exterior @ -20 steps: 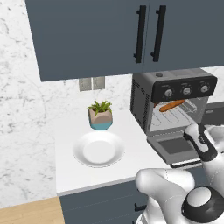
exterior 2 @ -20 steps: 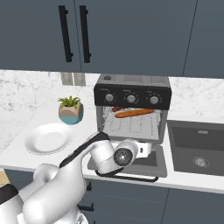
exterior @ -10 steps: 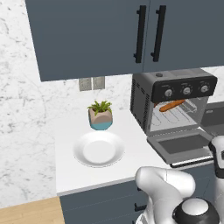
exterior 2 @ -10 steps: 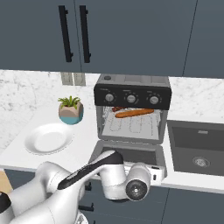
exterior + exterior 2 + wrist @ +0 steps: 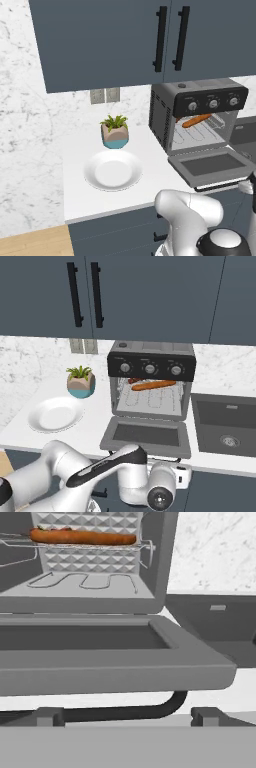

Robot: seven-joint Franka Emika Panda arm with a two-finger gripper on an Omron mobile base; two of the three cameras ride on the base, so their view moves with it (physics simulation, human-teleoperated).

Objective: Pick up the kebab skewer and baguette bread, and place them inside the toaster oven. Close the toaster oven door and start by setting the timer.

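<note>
Right base view, left to right: white plate (image 5: 55, 414) bare on the counter, potted plant (image 5: 81, 381) behind it, then the toaster oven (image 5: 151, 383) with baguette bread (image 5: 153, 385) lying on the wire rack (image 5: 150, 401) and kebab skewer (image 5: 134, 380) just behind it, sink (image 5: 227, 423) at far right. Toaster oven door (image 5: 147, 434) dropped flat, bar handle (image 5: 125, 711) toward the robot. Gripper (image 5: 184, 476) low in front of the counter edge, just below that handle, spread fully wide (nothing held). Judged next: lifting the door shut. Risks: pushing up off-centre and slipping past the bar; catching the door's edge rather than the handle; swinging too fast and jolting the food off the rack.
</note>
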